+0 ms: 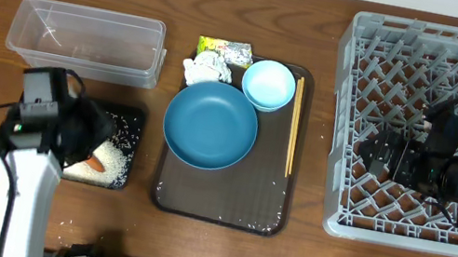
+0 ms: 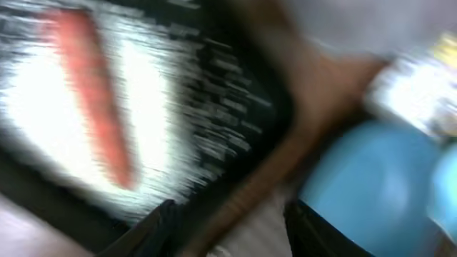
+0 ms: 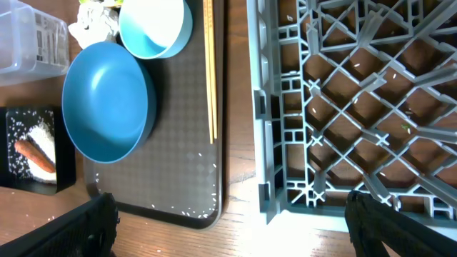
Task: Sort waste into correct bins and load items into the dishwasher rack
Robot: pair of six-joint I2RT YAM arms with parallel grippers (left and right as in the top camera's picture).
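Crumpled tissue (image 1: 201, 71) is found at the far left corner of the brown tray (image 1: 227, 194), beside the large blue bowl (image 1: 211, 125). It is judged light, soft and compressible; a pinch across its bulk is advised. Left hand (image 2: 232, 232) is seen part-open and empty; right hand (image 3: 235, 228) wide and empty.

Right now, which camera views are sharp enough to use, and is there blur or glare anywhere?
Overhead: sharp and evenly lit. Left wrist: heavy motion blur, the small orange carrot and white rice grains smeared into streaks on the shallow black rectangular tray. Right wrist: sharp, with a bright glare patch on the wooden table beside the large grey plastic rack.
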